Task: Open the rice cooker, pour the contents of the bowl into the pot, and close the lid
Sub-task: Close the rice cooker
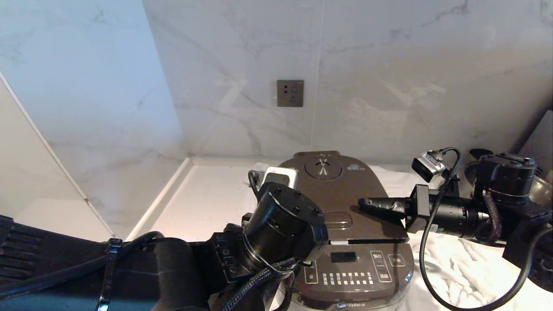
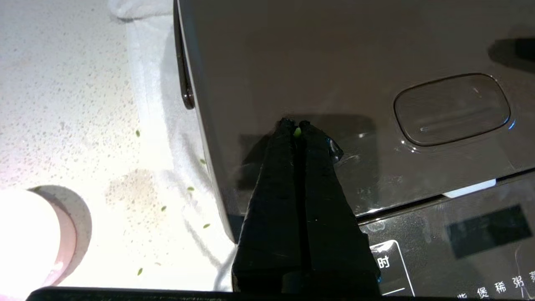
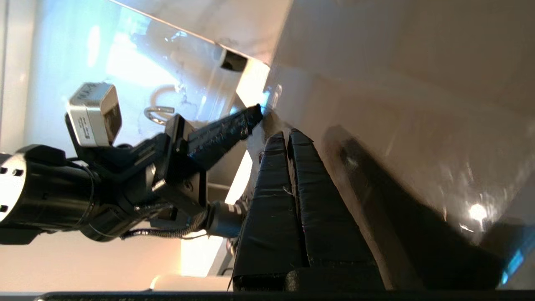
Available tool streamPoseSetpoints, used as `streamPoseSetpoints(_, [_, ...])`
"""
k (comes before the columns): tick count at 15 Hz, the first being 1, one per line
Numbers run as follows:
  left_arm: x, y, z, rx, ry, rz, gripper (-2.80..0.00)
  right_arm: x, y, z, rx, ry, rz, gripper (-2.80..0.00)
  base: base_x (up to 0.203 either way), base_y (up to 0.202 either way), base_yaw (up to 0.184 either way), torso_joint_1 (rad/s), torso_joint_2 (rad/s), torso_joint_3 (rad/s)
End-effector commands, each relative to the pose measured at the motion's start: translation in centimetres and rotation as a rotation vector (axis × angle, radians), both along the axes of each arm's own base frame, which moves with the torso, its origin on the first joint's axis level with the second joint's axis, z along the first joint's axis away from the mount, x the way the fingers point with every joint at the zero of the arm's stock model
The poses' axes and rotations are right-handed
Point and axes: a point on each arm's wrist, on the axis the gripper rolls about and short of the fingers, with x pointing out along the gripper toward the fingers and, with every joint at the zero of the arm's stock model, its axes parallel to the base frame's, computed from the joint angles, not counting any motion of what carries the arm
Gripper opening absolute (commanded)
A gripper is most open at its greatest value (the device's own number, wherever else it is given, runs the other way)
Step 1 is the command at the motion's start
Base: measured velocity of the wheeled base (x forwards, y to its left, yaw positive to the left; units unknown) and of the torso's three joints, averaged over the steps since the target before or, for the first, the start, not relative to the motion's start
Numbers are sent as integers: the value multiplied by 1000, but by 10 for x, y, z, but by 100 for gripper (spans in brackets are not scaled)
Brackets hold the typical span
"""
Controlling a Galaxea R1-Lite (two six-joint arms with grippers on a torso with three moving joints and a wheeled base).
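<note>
The dark rice cooker [image 1: 345, 242] stands in the middle with its lid [image 1: 332, 194] down, so the pot is hidden. My left gripper [image 2: 294, 124] is shut, its tips at the lid's front left part beside the oval latch button [image 2: 451, 108]; a tiny green bit sits between the tips. My right gripper [image 1: 362, 202] reaches in from the right, shut, lying low over the lid next to the latch button. The pale pink bowl [image 2: 37, 242] stands on the counter left of the cooker. Several green bits of the contents [image 2: 190, 189] lie scattered on the counter.
A white towel [image 1: 466, 263] lies under and to the right of the cooker. A steel pan [image 1: 543, 186] sits at the far right behind my right arm. Marble walls with a socket [image 1: 290, 93] close off the back and left. The control panel [image 1: 354, 270] faces me.
</note>
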Motion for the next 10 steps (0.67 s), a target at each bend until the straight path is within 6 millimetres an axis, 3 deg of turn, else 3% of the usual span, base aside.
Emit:
streamPoseSetpoints(1, [-2, -2, -3, 5, 3, -3, -280, -3, -1, -6, -3, 25, 5, -280, 0, 0, 0, 0, 0, 0])
streamPoseSetpoints(10, [-1, -12, -7, -15, 4, -15, -280, -10, -6, -26, -7, 46, -17, -280, 0, 0, 0, 0, 0, 0])
